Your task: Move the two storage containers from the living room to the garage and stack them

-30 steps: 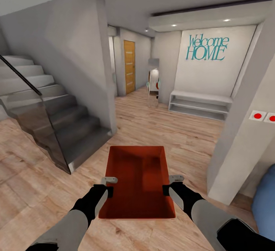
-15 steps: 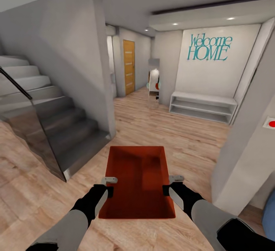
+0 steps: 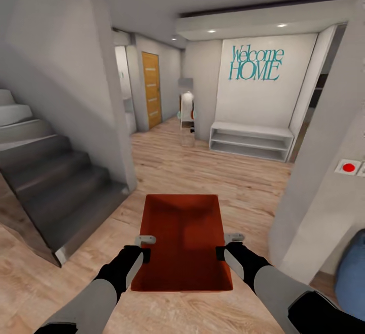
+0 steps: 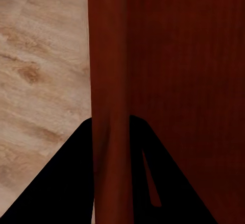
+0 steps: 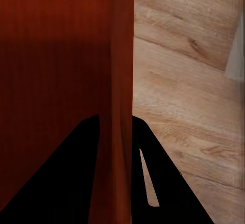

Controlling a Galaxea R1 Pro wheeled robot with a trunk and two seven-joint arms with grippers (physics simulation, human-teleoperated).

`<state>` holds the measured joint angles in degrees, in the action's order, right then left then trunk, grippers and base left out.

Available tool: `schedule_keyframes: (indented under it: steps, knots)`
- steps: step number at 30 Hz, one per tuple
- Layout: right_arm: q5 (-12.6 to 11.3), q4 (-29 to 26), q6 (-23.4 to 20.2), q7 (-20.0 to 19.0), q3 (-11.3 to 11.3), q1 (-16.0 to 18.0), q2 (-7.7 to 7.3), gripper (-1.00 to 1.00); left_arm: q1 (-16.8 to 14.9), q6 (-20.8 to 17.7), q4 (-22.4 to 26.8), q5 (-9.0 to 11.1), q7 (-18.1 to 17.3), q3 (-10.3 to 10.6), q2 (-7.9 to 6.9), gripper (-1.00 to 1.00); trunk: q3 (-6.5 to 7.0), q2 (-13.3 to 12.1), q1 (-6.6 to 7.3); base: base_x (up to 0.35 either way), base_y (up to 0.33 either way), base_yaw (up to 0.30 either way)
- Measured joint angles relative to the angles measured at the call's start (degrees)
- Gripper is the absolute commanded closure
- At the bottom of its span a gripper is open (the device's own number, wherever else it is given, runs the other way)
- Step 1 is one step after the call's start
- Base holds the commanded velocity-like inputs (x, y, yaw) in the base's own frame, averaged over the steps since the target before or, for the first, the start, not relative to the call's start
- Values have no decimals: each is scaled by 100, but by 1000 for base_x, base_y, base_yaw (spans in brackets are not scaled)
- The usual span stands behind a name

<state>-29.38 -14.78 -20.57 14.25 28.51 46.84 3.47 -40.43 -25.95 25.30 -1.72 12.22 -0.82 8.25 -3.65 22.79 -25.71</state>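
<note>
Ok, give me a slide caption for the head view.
Both grippers, left and right, carry an orange-red bin over wood flooring toward a hallway door.

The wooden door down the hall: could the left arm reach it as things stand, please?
Probably not: the wooden door stands far down the hallway, and the left end effector is clamped on the storage container.

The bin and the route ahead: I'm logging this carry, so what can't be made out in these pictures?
- Bin: underside hidden by its own walls, head view.
- Second bin: whereabouts cannot be told.
- Wood door: what lies behind it is hidden.
- Blue object: cut off by the head view's edge.
- Stairs: upper steps cut off by the edge.
</note>
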Motion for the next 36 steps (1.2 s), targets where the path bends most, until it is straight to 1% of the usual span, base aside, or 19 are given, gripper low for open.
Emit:
schedule_keyframes:
  steps: [6, 36]
  knots:
    - [-7, 3, 1, -1, 3, 1, 2, 100, 1, -9, 7, -1, 0, 1, -1, 100, 0, 0, 0, 321, 0, -52]
    - [-14, 45, 3, -1, 17, 1, 10, 100, 1, 17, -51, 20, 0, 1, -4, 100, 0, 0, 0, 322, 0, -1]
